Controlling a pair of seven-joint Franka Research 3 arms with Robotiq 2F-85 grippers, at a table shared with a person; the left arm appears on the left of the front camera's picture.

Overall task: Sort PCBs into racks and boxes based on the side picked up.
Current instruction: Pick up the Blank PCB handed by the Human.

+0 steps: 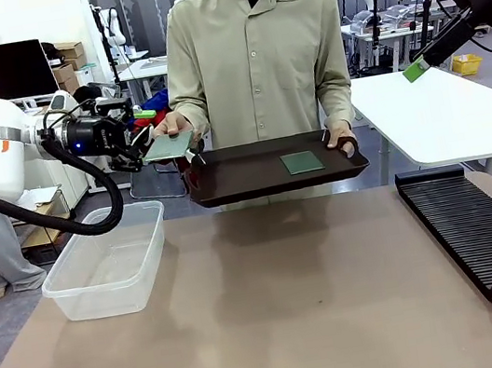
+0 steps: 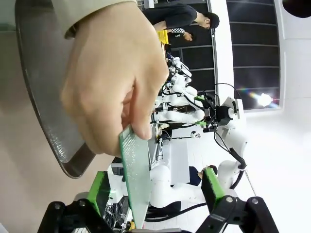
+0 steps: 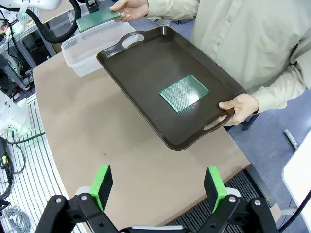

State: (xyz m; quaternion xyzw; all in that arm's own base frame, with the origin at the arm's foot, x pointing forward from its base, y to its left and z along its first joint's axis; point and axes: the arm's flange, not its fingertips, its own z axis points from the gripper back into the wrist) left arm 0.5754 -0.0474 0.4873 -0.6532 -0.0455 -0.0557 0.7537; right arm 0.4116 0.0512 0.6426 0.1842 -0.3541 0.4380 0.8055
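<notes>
Handover step: a person's hand [image 2: 114,73] presents one PCB [image 2: 136,184] inside the open, unclamped left hand [image 2: 155,187], at ten o'clock from the tray [image 1: 246,187]; the next move likely calls for closing squarely on its faces.

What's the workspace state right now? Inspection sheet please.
Surface: table, tan cover, nothing spilled.
Job's things: held PCB in person's hand, at left gripper; tray PCB flat on tray; tub left, rack right, both unfilled.
Clutter: nothing seen.
Grippers: left gripper open astride held PCB; right gripper open, above table.
Cables: black cable loops under left arm, over tub.
Surroundings: person across table; white table behind.
</notes>
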